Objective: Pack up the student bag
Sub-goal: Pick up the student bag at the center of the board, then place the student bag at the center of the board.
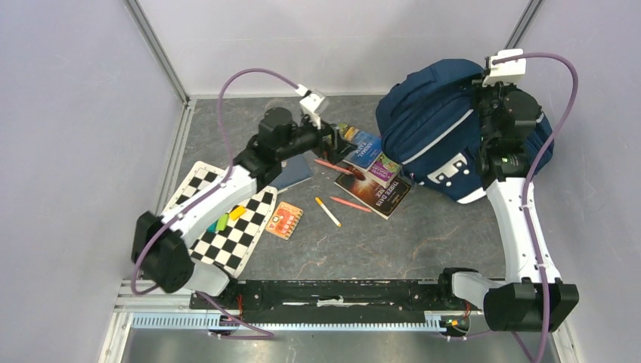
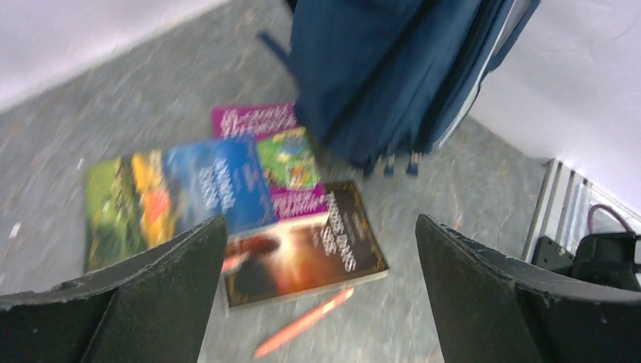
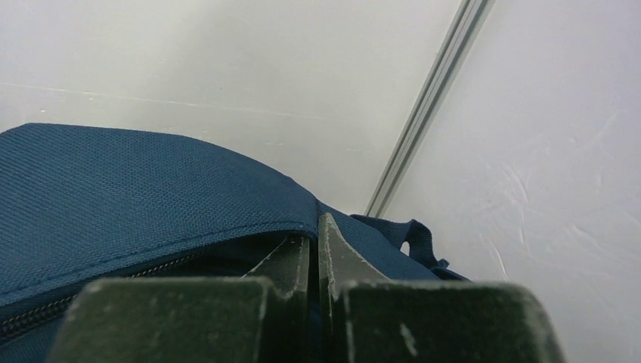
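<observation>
The student bag point(image 1: 431, 128), navy with grey stripes, stands at the back right. My right gripper point(image 1: 482, 89) is at its top, and in the right wrist view this gripper point(image 3: 314, 227) is shut on the bag's fabric edge point(image 3: 128, 197) beside the zipper. My left gripper point(image 1: 336, 144) hovers open over the books, nothing between its fingers point(image 2: 319, 219). Below it lie a blue-green book point(image 2: 181, 197), a purple book point(image 2: 280, 151), a dark book point(image 2: 310, 249) and an orange pencil point(image 2: 302, 324). The bag's lower part point(image 2: 378, 68) is just to the right of them.
A chessboard point(image 1: 249, 238) with small coloured pieces lies at the left, under the left arm. A dark blue notebook point(image 1: 291, 172), an orange card point(image 1: 284, 220), a yellow pen point(image 1: 327, 212) and two reddish pencils point(image 1: 350, 203) lie mid-table. Walls enclose the back and sides.
</observation>
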Robot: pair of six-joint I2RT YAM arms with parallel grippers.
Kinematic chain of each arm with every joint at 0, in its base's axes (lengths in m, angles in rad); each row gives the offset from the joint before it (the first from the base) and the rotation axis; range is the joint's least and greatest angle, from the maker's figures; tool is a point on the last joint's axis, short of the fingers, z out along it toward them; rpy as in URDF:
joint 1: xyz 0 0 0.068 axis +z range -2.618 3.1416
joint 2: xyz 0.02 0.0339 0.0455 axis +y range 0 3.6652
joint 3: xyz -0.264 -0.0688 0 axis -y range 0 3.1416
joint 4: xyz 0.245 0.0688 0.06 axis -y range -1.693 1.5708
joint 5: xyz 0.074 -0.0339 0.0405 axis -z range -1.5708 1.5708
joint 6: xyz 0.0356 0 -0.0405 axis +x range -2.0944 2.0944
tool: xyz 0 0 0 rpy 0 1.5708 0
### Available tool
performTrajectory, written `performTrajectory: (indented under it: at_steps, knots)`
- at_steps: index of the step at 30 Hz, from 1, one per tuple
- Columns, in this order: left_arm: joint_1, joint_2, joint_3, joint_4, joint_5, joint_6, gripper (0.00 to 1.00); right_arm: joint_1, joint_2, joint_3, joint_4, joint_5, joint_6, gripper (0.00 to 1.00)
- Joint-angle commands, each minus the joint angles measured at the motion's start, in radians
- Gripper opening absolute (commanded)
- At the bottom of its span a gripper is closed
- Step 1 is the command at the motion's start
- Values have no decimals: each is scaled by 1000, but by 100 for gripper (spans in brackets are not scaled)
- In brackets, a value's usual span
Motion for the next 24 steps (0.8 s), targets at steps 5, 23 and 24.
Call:
performTrajectory:
  at_steps: [5,23,24]
  knots:
    - [-123,272,168,305,143,28,100,2,-123,27,146,-2,58,0]
    - [-190,324,153,326,-247,116,100,3,-157,-1,110,-38,23,0]
    - [-188,309,141,332,-249,112,100,3,-159,-1,110,-40,18,0]
